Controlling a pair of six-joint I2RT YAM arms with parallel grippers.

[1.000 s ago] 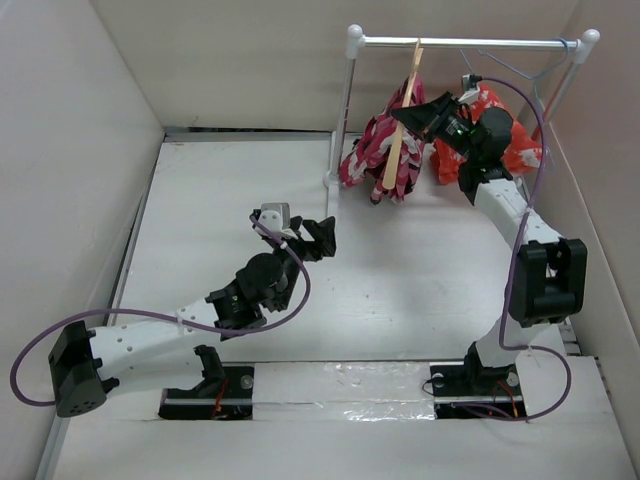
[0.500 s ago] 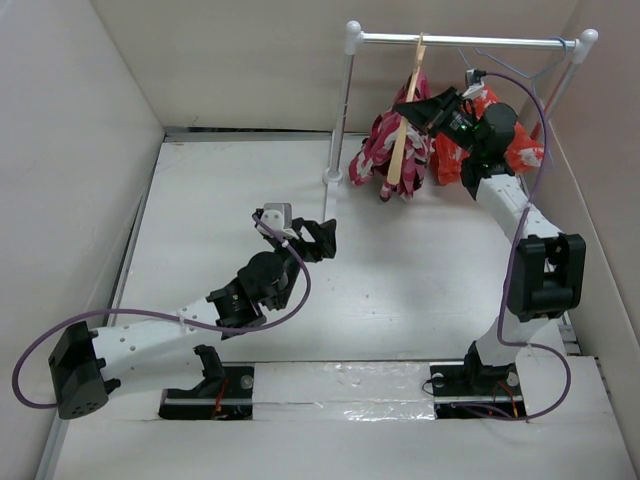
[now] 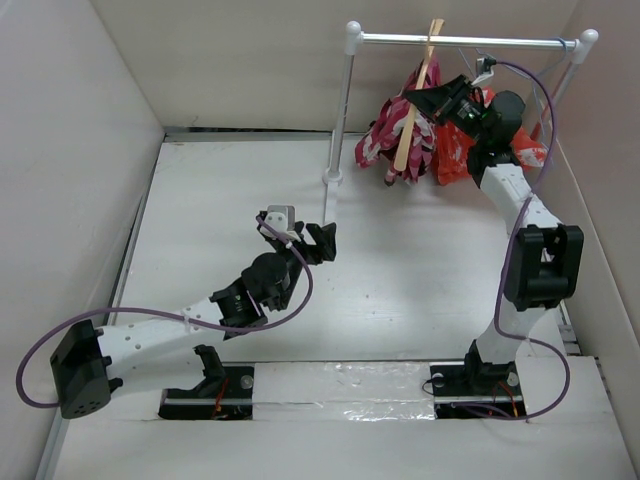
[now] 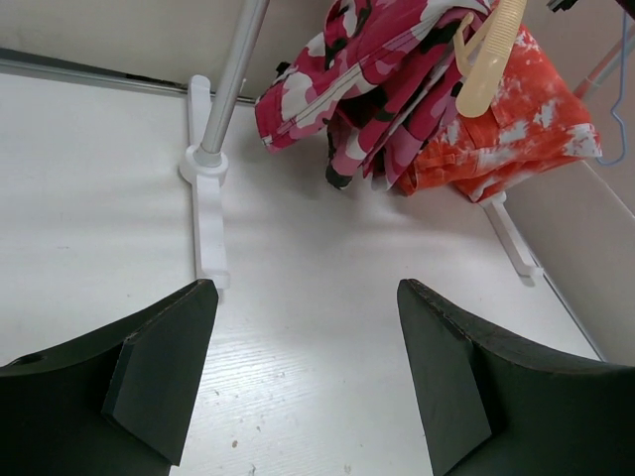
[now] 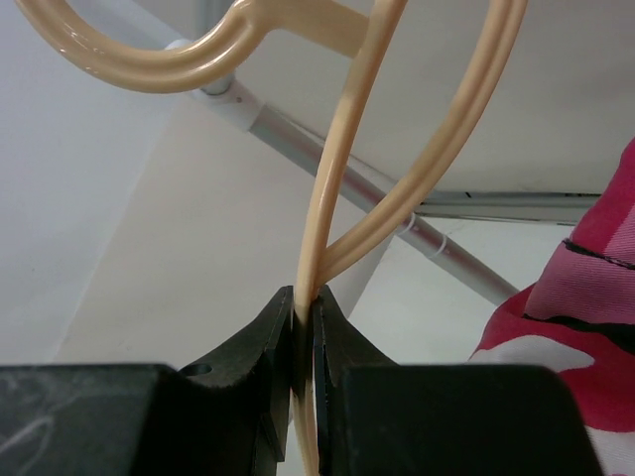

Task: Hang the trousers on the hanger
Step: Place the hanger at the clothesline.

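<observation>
The camouflage trousers (image 3: 385, 140) hang draped over the tan hanger (image 3: 414, 105), lifted under the rail. My right gripper (image 3: 428, 100) is shut on the hanger (image 5: 327, 213), its top end reaching past the rack's rail (image 3: 470, 42). In the right wrist view the trousers (image 5: 585, 327) show at the right edge. In the left wrist view the trousers (image 4: 367, 79) and the hanger (image 4: 483, 64) hang ahead. My left gripper (image 3: 318, 240) is open and empty over the table, with nothing between its fingers (image 4: 159, 372).
A red-orange garment (image 3: 520, 145) with white blotches hangs at the rack's right end, also in the left wrist view (image 4: 506, 129). A thin wire hanger (image 3: 530, 72) hangs on the rail. The rack's post (image 3: 340, 120) and foot (image 4: 203, 208) stand ahead of my left gripper. Walls enclose the table.
My right gripper has raised the hanger with the trousers up and to the right, toward the rail. The left gripper has barely moved.
</observation>
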